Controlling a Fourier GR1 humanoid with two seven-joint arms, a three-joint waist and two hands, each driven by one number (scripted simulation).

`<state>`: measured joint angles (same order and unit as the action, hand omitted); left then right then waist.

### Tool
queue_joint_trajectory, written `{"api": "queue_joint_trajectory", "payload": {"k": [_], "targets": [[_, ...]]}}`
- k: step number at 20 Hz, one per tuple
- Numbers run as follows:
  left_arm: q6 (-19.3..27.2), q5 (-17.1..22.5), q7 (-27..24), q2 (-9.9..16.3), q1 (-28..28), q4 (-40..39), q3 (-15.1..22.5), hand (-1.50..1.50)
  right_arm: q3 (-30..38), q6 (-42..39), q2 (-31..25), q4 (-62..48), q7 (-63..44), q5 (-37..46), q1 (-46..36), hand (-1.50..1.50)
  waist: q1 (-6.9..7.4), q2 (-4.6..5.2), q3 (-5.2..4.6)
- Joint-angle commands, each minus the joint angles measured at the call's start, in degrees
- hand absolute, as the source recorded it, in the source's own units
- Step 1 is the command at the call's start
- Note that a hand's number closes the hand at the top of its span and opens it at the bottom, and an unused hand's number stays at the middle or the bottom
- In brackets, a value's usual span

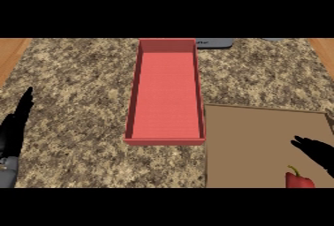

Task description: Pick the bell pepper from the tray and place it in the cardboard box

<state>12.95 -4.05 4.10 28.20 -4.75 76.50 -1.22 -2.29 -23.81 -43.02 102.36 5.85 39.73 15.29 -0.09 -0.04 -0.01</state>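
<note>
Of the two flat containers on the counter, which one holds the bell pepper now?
The brown tray at the right holds the bell pepper, near its lower edge. The red box in the middle holds nothing.

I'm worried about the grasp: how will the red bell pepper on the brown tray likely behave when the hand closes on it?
The bell pepper looks rounded and glossy, so it may slip or roll on the flat tray. Its thin curved stem probably offers poor purchase. The right hand hovers open beside it; only the pepper's top shows, so its shape is uncertain.
</note>
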Motion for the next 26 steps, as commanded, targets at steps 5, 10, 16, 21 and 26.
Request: {"api": "queue_joint_trajectory", "payload": {"k": [5, 10, 16, 21, 26], "targets": [[-1.69, -2.58, 0.56, -2.77, -0.73, 0.32, -0.87, 0.00, 0.57, -7.36, 4.32, 5.52, -0.08, -0.10, -1.85, -1.50, -0.06, 0.01, 0.00], [-4.47, -2.71, -0.78, -1.47, -2.95, -3.12, -4.05, 0.00, -0.60, -7.54, 7.98, 11.52, -1.06, 2.95, 2.65, -1.50, -0.33, 0.02, -0.01], [-3.36, -4.29, 1.99, -4.17, 2.71, 4.92, -2.52, 0.00, -4.38, -7.83, 10.41, 6.72, -5.72, 11.27, 0.60, -1.50, 0.25, 0.00, 0.03], [-4.31, -5.20, -1.22, -4.97, -0.22, -0.90, -4.57, 0.00, -6.65, -7.39, 14.06, 4.63, -7.59, 15.62, 0.87, -1.50, -0.06, 0.05, 0.01], [-5.70, -4.92, 2.23, -3.86, 0.97, 3.81, -5.31, 0.00, -5.79, 4.80, 14.51, 0.88, -2.80, 21.23, 0.38, 1.50, 0.20, -0.06, 0.06]]}}
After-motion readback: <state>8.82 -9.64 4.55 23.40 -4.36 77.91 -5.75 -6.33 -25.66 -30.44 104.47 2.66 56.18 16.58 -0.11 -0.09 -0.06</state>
